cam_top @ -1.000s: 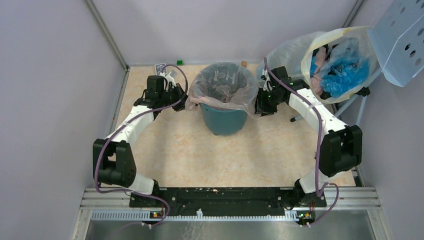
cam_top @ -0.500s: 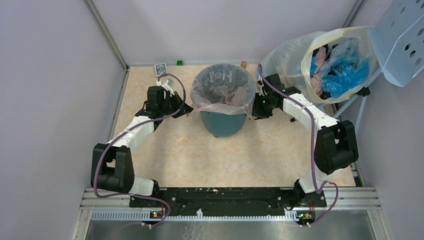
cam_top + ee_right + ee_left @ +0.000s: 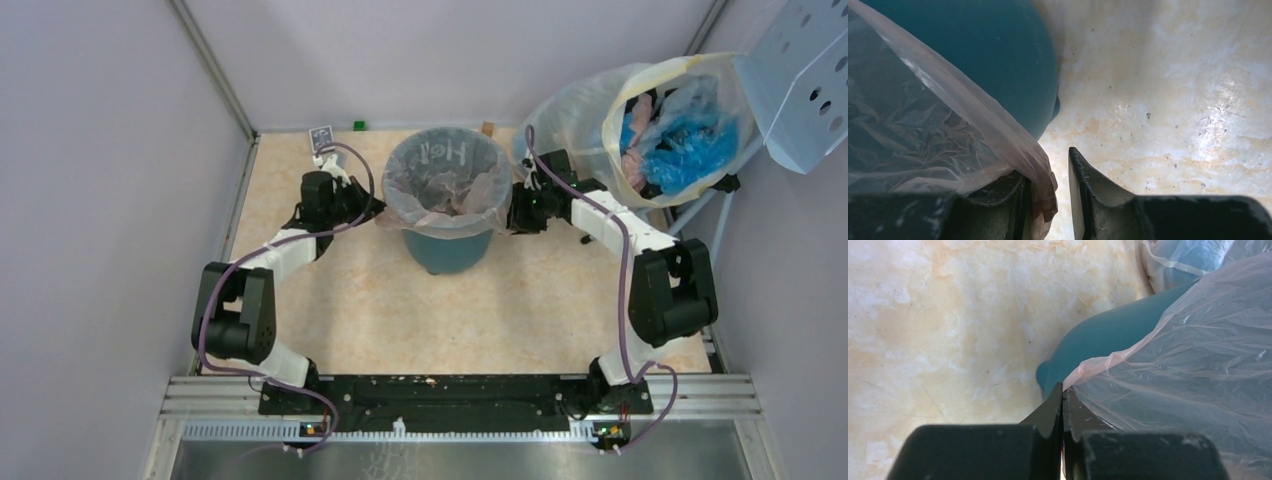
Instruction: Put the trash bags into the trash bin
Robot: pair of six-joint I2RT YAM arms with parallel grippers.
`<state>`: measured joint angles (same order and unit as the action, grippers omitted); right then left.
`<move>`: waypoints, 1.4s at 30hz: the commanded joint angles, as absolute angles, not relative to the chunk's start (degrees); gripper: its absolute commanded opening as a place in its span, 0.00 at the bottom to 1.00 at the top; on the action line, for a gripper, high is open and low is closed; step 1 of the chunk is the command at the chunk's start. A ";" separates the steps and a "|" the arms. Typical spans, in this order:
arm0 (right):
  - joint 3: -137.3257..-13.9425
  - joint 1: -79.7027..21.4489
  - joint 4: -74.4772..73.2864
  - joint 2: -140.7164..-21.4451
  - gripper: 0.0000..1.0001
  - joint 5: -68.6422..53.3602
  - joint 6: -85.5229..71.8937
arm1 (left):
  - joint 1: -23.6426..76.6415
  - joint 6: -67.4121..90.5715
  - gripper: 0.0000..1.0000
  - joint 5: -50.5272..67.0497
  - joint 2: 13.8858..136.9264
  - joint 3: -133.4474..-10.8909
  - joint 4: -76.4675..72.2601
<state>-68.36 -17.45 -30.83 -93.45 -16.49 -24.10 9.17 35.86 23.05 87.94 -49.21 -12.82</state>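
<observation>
- The left end effector [image 3: 372, 212] was clamped fully shut, with the hem of the pale pink trash bag [image 3: 1198, 355] nipped at its tips!
- The right end effector [image 3: 516, 212] had its jaws parted, and the bag's edge hung loose over one jaw, unsqueezed.
- Between the two end effectors, the dark teal trash bin [image 3: 445, 248] stood upright on the worktop [image 3: 400, 310], with the bag lining its mouth and folded over the rim.
- Just behind the right end effector leaned a big clear sack [image 3: 580, 110].

The trash bag [image 3: 447, 185] sits in the trash bin [image 3: 445, 248], with the sack [image 3: 575, 110] behind-right of it.
</observation>
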 commanded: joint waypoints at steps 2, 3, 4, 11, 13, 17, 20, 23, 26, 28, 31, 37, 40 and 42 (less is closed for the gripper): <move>-71.94 -17.24 -28.95 -91.56 0.33 -17.21 -22.46 | 9.40 35.11 0.00 23.70 88.13 -49.30 -17.42; -71.78 -17.25 -28.55 -89.92 0.37 -16.80 -22.42 | 9.47 34.89 0.00 23.76 87.95 -49.54 -17.00; -71.51 -17.30 -28.19 -88.74 0.40 -15.90 -22.41 | 9.41 34.55 0.00 23.76 87.78 -49.95 -16.26; -72.77 -16.66 -33.22 -84.07 0.54 -12.22 -22.23 | 9.43 37.47 0.21 20.12 82.27 -50.21 -10.19; -71.93 -16.62 -33.17 -81.32 0.59 -11.19 -22.24 | 9.40 39.04 0.37 17.69 78.55 -48.73 -9.42; -70.31 -16.62 -30.98 -77.21 0.59 -12.94 -23.66 | 9.33 41.34 0.45 13.06 72.84 -48.38 -4.38; -69.94 -16.61 -30.40 -76.80 0.57 -15.26 -24.95 | 9.31 44.27 0.53 12.15 70.05 -48.70 -1.43; -71.93 -16.59 -32.79 -76.75 0.56 -13.99 -24.78 | 9.23 45.68 0.54 10.62 69.15 -49.15 2.66; -76.07 -16.61 -36.31 -76.14 0.56 -10.19 -22.61 | 8.91 45.74 0.53 8.86 69.30 -49.63 5.63; -81.28 -17.41 -39.48 -77.04 0.55 -6.65 -19.65 | 8.84 45.24 0.47 10.45 69.97 -49.38 4.39; -92.07 -21.75 -47.43 -80.65 0.55 4.01 -15.58 | 8.88 45.31 0.35 15.73 72.97 -49.01 0.74; -103.13 -28.37 -45.72 -83.41 0.32 6.08 -11.76 | 9.92 45.70 0.20 23.34 82.04 -51.41 -2.11; -105.97 -32.67 -45.09 -87.15 0.10 3.04 -9.04 | 10.95 45.25 0.16 22.58 83.83 -50.18 -4.85; -109.01 -34.94 -47.06 -91.15 0.00 0.46 -8.19 | 11.32 44.44 0.13 22.98 85.14 -50.04 -5.87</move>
